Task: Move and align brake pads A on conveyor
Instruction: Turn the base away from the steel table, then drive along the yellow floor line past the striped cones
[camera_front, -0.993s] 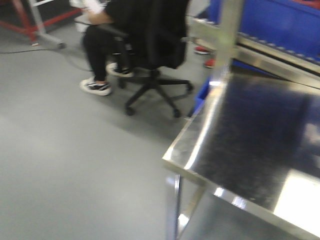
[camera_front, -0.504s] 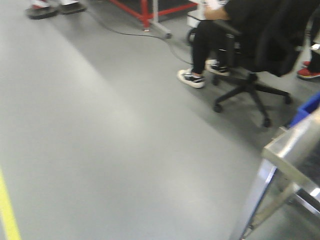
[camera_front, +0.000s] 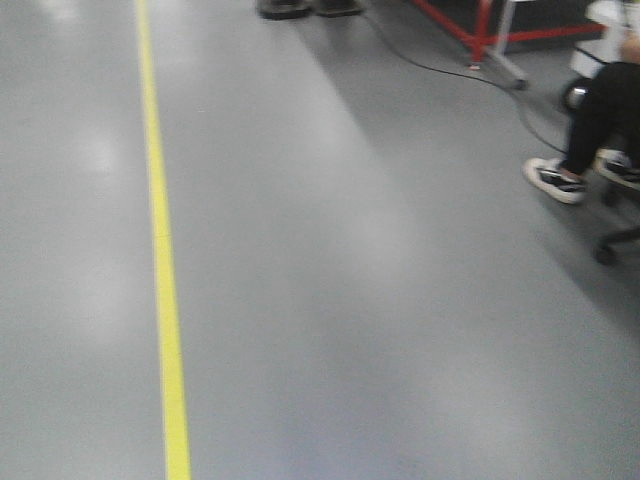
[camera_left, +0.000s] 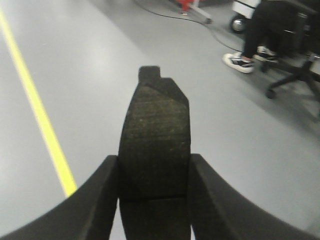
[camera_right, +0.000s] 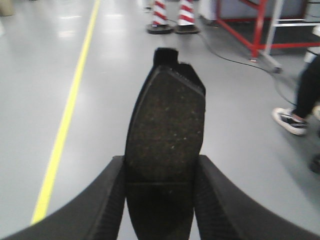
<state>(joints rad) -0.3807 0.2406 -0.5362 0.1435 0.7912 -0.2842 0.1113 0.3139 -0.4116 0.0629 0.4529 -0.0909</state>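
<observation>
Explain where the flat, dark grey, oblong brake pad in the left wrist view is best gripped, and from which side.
Probably across its narrow width at the middle groove, coming in lengthwise from one end. The long edges of the flat, dark grey brake pad lie close together, so the fingers of the left gripper span them, as here.

Dark, rough-faced brake pad (camera_left: 155, 145) clamped between left fingers (camera_left: 95, 200), twin pad (camera_right: 165, 135) between right fingers (camera_right: 100, 200), notched tabs outward.
</observation>
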